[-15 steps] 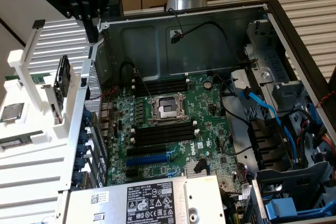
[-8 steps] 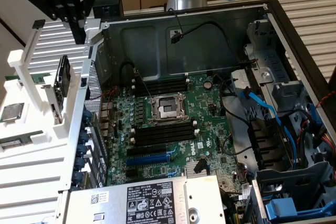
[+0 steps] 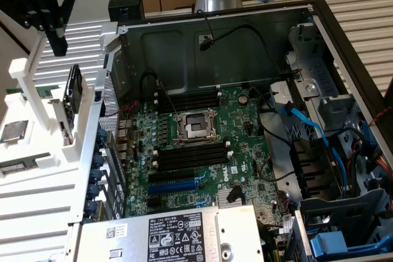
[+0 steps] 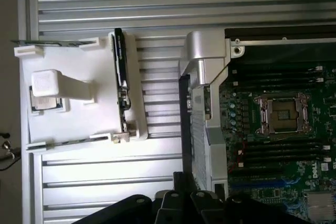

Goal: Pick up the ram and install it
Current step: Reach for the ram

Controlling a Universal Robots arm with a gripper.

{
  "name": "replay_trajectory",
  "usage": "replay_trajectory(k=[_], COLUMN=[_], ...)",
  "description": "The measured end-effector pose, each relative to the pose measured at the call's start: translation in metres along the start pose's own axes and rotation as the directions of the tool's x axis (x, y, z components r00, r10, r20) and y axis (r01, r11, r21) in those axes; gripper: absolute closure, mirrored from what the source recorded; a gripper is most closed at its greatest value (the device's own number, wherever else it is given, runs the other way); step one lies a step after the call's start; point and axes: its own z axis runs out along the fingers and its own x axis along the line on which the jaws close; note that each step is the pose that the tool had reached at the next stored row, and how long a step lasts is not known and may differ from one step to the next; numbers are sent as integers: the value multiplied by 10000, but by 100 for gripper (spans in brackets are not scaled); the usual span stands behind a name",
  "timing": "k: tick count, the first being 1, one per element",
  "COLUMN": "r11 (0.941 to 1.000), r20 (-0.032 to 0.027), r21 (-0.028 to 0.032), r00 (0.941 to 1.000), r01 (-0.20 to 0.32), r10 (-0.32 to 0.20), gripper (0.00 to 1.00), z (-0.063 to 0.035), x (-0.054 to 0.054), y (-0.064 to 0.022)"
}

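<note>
Ram (image 3: 21, 165) stands on edge in a white rack (image 3: 52, 173) on the surface (image 3: 37, 207) beside the case (image 3: 245, 35), likely for easy pinching, while the gripper (image 3: 58, 46) hovers above, fingers closed and empty.

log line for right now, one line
gripper: shut, empty, by rack | ram: in rack, not picked | slots: no ram in
</note>
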Motion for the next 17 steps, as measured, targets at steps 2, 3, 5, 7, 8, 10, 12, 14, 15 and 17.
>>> replay_trajectory(k=[2,3,5,7,8,10,12,14,15,17], r11=[10000,10000,10000,10000,9999,9999,9996,9994,9994,9994], r20=[1,1,2,5,8,13,20,26,30,37], r21=[0,3,22,76,108,173,293,347,351,357], r00=[10000,10000,10000,10000,10000,10000,10000,10000,10000,10000], r01=[0,1,2,2,4,7,11,11,12,12], r10=[0,-1,-2,-2,-4,-7,-11,-12,-13,-13], gripper=[90,90,90,90,90,90,90,90,90,90], z=[4,10,21,39,48,66,91,107,111,118], x=[186,273,366,460,506,589,717,825,865,993], y=[-9,-7,2,25,38,65,107,144,153,173])
